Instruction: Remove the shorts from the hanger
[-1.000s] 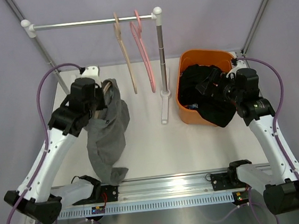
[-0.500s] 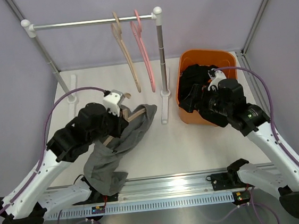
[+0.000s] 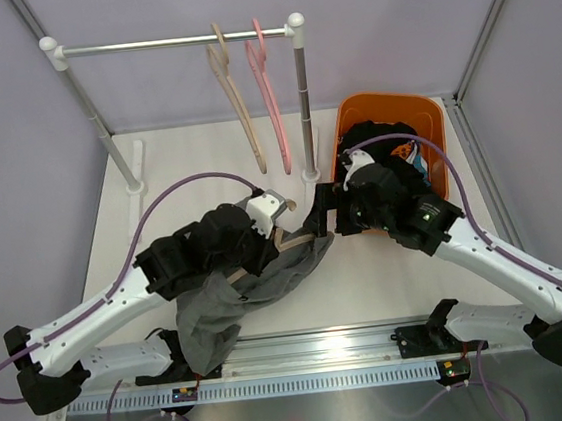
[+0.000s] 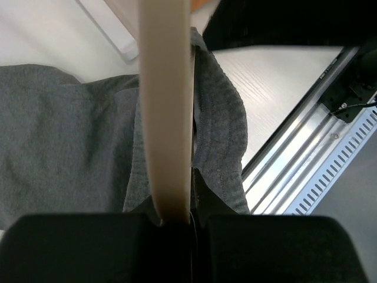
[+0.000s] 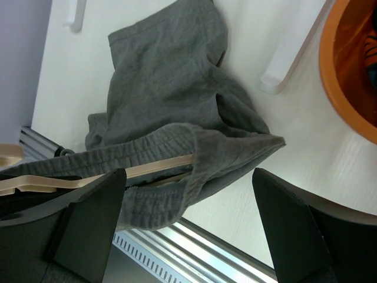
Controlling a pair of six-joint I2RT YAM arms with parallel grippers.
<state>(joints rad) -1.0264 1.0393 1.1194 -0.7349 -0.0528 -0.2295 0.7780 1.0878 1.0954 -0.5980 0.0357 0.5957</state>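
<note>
The grey shorts lie just ahead of your right gripper, spread wide; their beige hanger runs crosswise toward your left gripper, clamped on it.

The light is bright and even, and it seems to come from above: on the white table the arms throw only soft, pale shadows. The metal rail at the near edge shines with glare. In the left wrist view the hanger is very near the lens and blurred, while the grey shorts are sharp. The right gripper shows its fingers as dark, soft-edged shapes.
</note>
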